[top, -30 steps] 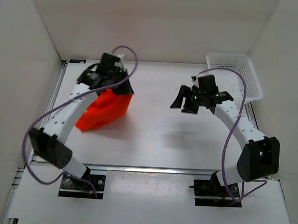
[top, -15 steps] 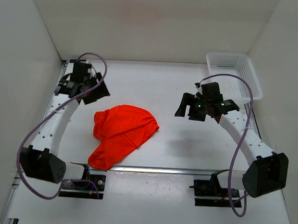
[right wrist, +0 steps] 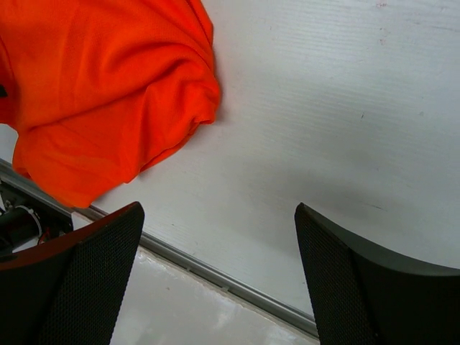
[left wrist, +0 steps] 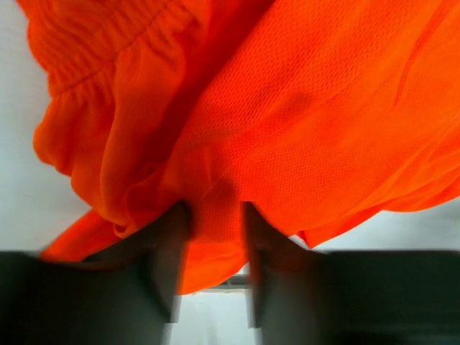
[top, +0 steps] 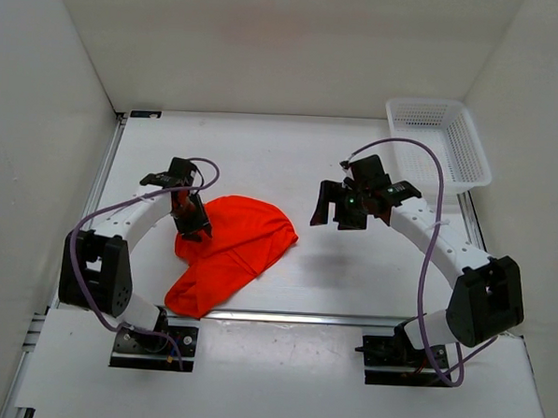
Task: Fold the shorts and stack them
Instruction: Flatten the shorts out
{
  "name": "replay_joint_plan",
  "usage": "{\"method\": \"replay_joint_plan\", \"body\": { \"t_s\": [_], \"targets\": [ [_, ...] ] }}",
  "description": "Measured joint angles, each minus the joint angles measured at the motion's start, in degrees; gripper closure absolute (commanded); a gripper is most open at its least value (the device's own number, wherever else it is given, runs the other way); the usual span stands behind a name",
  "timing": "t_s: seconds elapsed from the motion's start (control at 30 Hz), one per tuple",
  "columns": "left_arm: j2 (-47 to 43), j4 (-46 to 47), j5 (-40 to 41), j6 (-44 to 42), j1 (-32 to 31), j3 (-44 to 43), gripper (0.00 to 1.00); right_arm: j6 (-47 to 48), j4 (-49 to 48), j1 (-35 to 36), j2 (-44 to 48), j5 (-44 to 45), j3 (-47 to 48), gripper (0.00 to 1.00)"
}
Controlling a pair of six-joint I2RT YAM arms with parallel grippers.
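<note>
The shorts (top: 235,244) on the table's (top: 291,163) left half, basket (top: 442,138) at its far-right corner

Since 1.0 s ago: my left gripper (top: 192,221) then held the shorts (top: 245,240) hanging above the rear left of the table. At 0.5 s ago I had let go and pulled back to the far left corner, and the shorts had dropped into a crumpled heap near the front. Now my left gripper is down on the heap's left edge, fingers (left wrist: 169,259) still apart and closing. My right gripper (top: 338,210) has drifted slightly left, toward the heap.
</note>
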State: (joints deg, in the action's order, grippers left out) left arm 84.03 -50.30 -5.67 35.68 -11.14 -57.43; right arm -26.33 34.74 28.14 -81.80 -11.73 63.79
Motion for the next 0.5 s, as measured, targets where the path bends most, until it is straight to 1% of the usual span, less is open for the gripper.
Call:
{"method": "replay_joint_plan", "body": {
  "t_s": [0.07,0.1,0.23,0.33,0.4,0.47,0.5],
  "targets": [
    [1.49,0.44,-0.20,-0.39,-0.24,-0.50,0.76,0.00,-0.28,0.00,0.00,0.15,0.24,0.10],
    [2.14,0.76,-0.31,-0.50,-0.44,-0.90,0.90,0.00,-0.28,0.00,0.00,0.26,0.28,0.10],
    [3.89,1.07,-0.83,-1.29,-1.90,-3.56,0.90,0.02,-0.22,0.00,0.00,0.96,0.31,0.10],
    [5.07,0.87,-1.20,-1.36,-4.09,-8.13,0.90,0.20,0.17,-0.37,0.00,1.75,0.50,0.10],
    [7.32,0.24,-1.33,-1.40,-6.58,-14.16,0.90,0.39,0.52,-1.36,0.35,2.25,0.83,0.10],
    [10.93,-0.04,-1.70,-1.38,-9.90,-22.23,0.90,0.48,0.98,-3.43,1.55,2.93,0.92,0.10],
    [13.84,-0.81,-2.10,-1.42,-11.82,-27.76,0.90,0.50,1.27,-4.81,2.75,3.32,0.92,0.10]
  ]
}}
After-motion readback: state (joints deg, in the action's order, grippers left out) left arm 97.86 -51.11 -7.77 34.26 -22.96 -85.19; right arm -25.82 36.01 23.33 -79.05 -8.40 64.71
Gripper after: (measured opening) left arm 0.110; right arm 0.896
